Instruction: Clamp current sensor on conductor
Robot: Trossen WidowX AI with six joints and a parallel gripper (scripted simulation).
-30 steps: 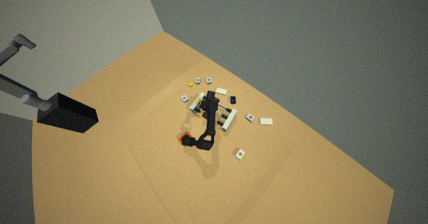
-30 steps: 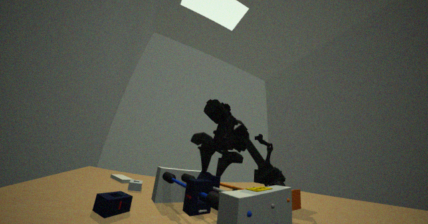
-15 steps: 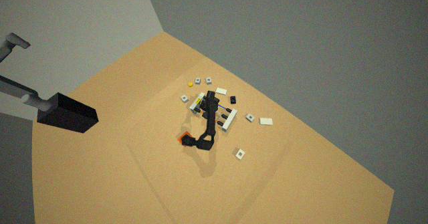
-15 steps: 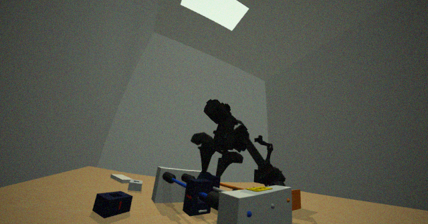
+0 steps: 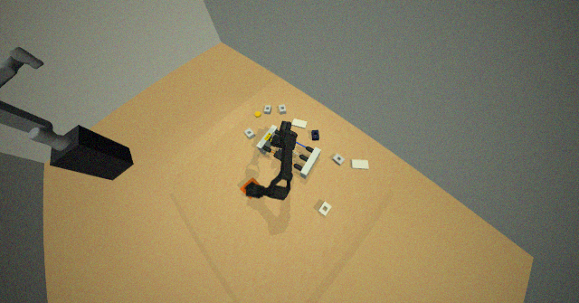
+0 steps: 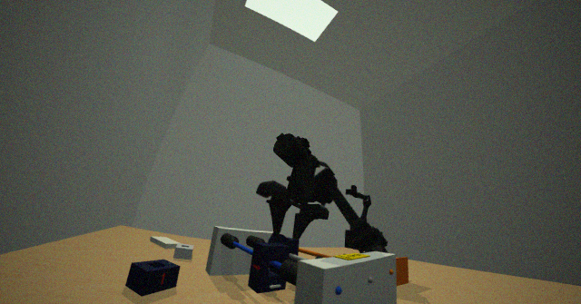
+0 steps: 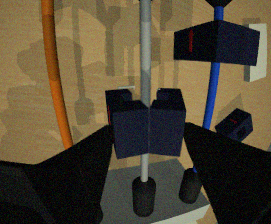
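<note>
Three wires [image 7: 146, 50] run ahead; the end effector [image 7: 147, 137], half-closed, grips the sensor [image 7: 147, 128] around the grey one. Best squeeze squarely, steadily, until it latches.

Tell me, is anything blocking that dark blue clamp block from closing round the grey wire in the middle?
Nothing visible does. The tool grips the dark blue clamp block, which sits astride the grey wire. A second dark blue block hangs on the neighbouring blue wire, off to the side.
</note>
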